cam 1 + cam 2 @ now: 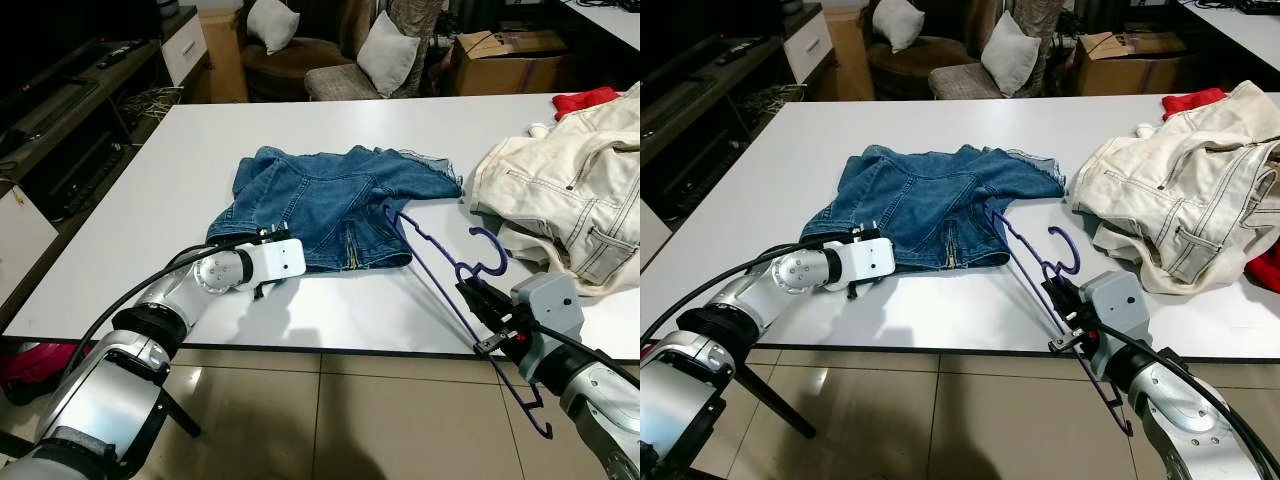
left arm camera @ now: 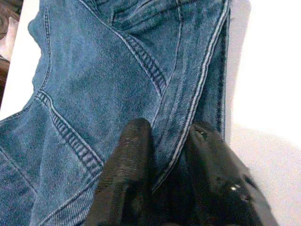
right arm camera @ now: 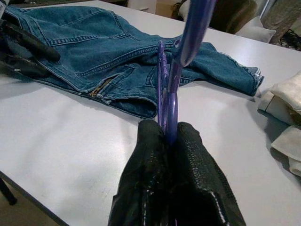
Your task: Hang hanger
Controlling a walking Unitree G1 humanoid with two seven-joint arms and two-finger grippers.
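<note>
Your right tool [image 3: 169, 141] is clamped on the thin purple plastic hanger [image 1: 440, 262], held over the white table's [image 1: 330, 310] near edge, its far end touching the blue denim garment [image 1: 330, 200]. Your left tool [image 2: 164, 150] is partly open around a stitched hem of that denim. A cream jacket [image 1: 570, 190] lies just right.

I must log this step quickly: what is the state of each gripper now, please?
Left gripper: partly open around a fold of the blue denim garment.
Right gripper: shut on the purple hanger.
</note>
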